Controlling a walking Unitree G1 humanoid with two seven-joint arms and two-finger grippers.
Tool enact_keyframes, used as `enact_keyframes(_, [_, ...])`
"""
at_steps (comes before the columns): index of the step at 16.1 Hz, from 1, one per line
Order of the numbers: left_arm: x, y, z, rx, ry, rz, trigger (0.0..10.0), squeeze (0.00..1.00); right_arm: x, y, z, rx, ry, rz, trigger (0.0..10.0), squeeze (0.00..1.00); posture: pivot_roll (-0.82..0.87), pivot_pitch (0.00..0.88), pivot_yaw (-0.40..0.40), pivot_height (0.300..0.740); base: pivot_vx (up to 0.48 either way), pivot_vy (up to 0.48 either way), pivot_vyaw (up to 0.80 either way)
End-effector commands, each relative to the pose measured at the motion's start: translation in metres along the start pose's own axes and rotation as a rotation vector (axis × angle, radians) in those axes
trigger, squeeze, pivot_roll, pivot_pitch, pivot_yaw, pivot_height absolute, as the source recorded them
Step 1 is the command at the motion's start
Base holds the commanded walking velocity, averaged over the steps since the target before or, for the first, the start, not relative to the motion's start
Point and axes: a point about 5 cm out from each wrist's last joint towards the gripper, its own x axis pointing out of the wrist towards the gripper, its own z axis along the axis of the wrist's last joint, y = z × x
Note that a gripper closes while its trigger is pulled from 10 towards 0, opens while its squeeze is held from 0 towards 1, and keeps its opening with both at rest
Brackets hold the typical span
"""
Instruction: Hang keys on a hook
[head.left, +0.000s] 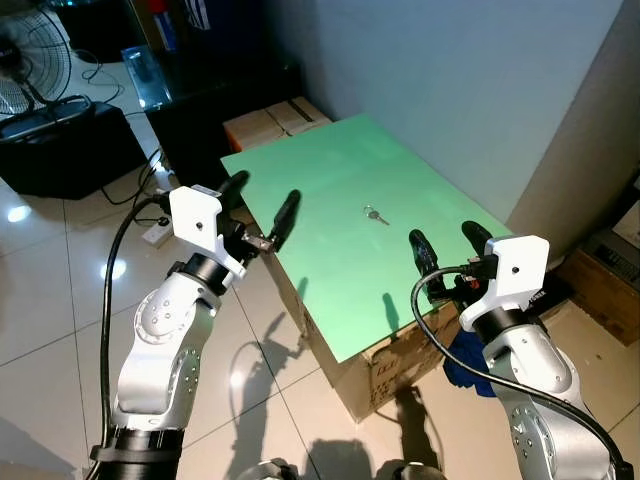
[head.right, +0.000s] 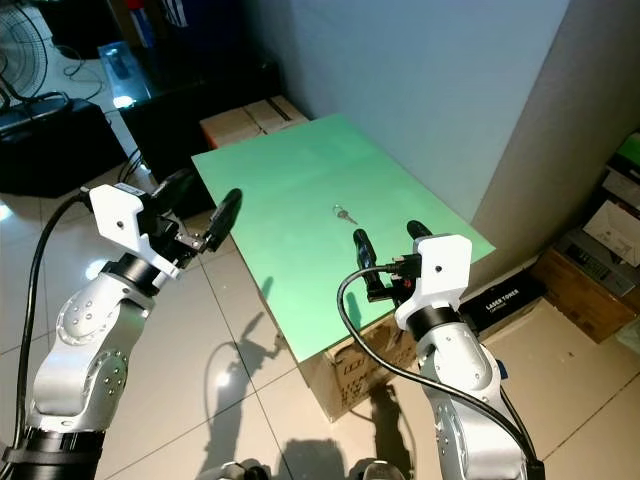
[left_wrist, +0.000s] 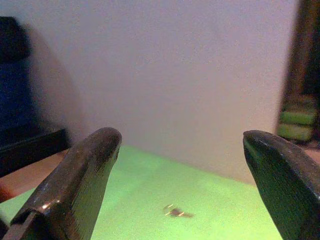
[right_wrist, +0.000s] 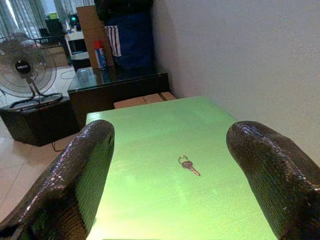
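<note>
Lying flat on the green top (head.left: 330, 230), the key (head.left: 375, 214) sits a little past the middle, toward the wall (head.left: 450, 90), with bare surface on all sides of it. From the right gripper (head.left: 448, 248) it is at about 11 o'clock and near; from the left gripper (head.left: 262, 205) it is at about 3 o'clock and farther off. It looks like one small metal key on a ring.

Both grippers hover with the fingers spread wide and hold nothing. The left one is beside the near left edge of the top, the right one over the near right corner. In the right wrist view the key (right_wrist: 188, 165) lies between the two fingers (right_wrist: 75, 180), straight ahead.

My judgement is that the key is very light, stiff and thin, and its metal is smooth, so it can slip on the top or slide away when a finger pushes it. It is not fragile. Because it lies flat, there is almost no height for the fingers to close on. The ring end seems the better place, since it is a bit thicker and rounder than the blade. The fingers should come down steep, one on each side across the narrow width, and close slowly. I do not see a hook in these views.
</note>
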Motion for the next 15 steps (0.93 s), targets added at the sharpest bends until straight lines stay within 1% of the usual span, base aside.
enact_keyframes(1, [-0.0015, -0.0040, 0.0051, -0.014, -0.029, -0.042, 10.0, 0.00, -0.0006, 0.0010, -0.0003, 0.002, 0.001, -0.005, 10.0, 0.00, -0.11, 0.068, 0.101, 0.740, 0.000, 0.000, 0.00])
enact_keyframes(3, [-0.0027, -0.0060, 0.0060, -0.032, -0.036, -0.068, 10.0, 0.00, -0.0002, 0.0017, 0.0001, 0.006, -0.004, -0.004, 10.0, 0.00, -0.11, 0.068, 0.102, 0.740, 0.000, 0.000, 0.00])
enact_keyframes(9, [-0.0039, -0.0071, 0.0070, -0.057, -0.041, -0.092, 10.0, 0.00, -0.0004, 0.0025, 0.0011, 0.016, -0.016, -0.002, 10.0, 0.00, -0.11, 0.064, 0.103, 0.740, 0.000, 0.000, 0.00])
enact_keyframes(10, [-0.0040, -0.0074, 0.0063, -0.051, -0.034, -0.091, 10.0, 0.00, -0.0004, 0.0025, 0.0011, 0.016, -0.016, -0.003, 10.0, 0.00, -0.11, 0.063, 0.104, 0.740, 0.000, 0.000, 0.00])
enact_keyframes(11, [-0.0039, -0.0073, 0.0055, -0.045, -0.029, -0.085, 10.0, 0.00, -0.0004, 0.0024, 0.0011, 0.016, -0.017, -0.003, 10.0, 0.00, -0.11, 0.062, 0.103, 0.740, 0.000, 0.000, 0.00])
enact_keyframes(12, [-0.0030, -0.0023, 0.0011, 0.000, 0.005, -0.036, 10.0, 0.00, -0.0001, 0.0023, 0.0013, 0.016, -0.017, -0.003, 10.0, 0.00, -0.11, 0.061, 0.103, 0.740, 0.000, 0.000, 0.00])
enact_keyframes(13, [-0.0030, 0.0006, -0.0016, 0.009, 0.025, -0.013, 10.0, 0.00, 0.0001, 0.0024, 0.0015, 0.016, -0.018, -0.003, 10.0, 0.00, -0.11, 0.061, 0.102, 0.740, 0.000, 0.000, 0.00])
enact_keyframes(15, [-0.0034, 0.0012, -0.0020, 0.007, 0.027, -0.006, 10.0, 0.00, 0.0004, 0.0025, 0.0014, 0.016, -0.017, -0.001, 10.0, 0.00, -0.11, 0.060, 0.102, 0.740, 0.000, 0.000, 0.00])
